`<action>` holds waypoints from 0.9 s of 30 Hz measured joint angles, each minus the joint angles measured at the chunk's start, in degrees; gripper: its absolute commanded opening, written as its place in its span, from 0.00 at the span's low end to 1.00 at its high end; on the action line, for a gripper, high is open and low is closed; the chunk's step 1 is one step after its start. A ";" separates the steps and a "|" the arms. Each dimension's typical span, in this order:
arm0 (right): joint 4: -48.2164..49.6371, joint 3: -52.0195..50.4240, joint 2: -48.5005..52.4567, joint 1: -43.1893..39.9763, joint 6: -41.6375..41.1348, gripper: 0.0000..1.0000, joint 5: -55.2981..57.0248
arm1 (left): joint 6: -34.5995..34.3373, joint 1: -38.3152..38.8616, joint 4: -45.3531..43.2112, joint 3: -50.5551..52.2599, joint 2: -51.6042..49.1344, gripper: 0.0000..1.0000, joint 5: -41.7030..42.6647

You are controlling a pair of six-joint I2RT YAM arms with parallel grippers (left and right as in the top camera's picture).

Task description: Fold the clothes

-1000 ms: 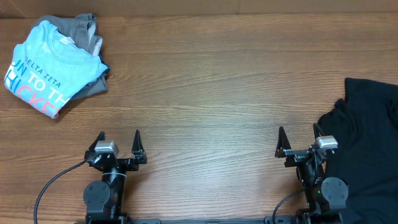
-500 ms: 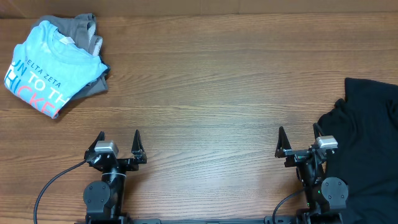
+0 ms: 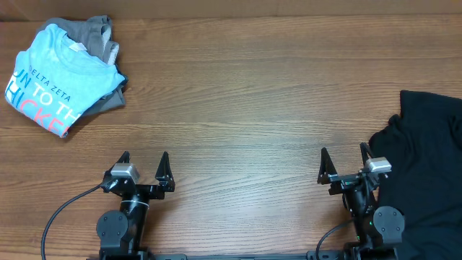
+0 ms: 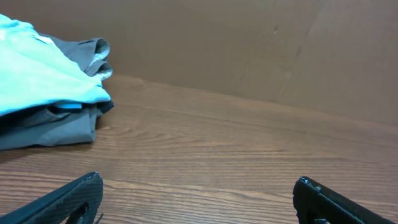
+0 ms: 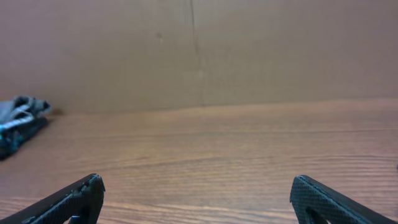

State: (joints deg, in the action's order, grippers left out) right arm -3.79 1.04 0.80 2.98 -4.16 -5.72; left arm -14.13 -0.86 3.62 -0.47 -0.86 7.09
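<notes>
Overhead: the black T-shirt (image 3: pixel 426 166) lies bunched just right of the right pincer (image 3: pixel 343 150), the nearer one; it and the left pincer (image 3: pixel 145 154) gape empty

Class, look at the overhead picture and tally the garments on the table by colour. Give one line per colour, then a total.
Light blue: 1, the light blue T-shirt with lettering
Grey: 1, the grey garment partly under it
Black: 1, the black T-shirt at the right edge
Total: 3 garments
</notes>
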 measured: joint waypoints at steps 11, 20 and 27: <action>-9.16 5.05 0.31 0.02 -8.83 1.00 -9.66 | 3.93 0.02 5.88 -8.59 -0.66 1.00 6.60; -22.21 26.86 13.40 0.02 -11.72 1.00 -10.95 | 8.37 0.02 28.52 -38.93 -19.98 1.00 9.49; -34.69 40.83 33.88 0.00 -10.71 1.00 -10.99 | 8.66 0.02 44.19 -59.54 -41.59 1.00 9.88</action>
State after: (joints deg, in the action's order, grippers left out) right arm -38.48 41.87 34.68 2.98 -14.87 -16.71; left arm -5.48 -0.84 47.81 -60.01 -42.46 16.97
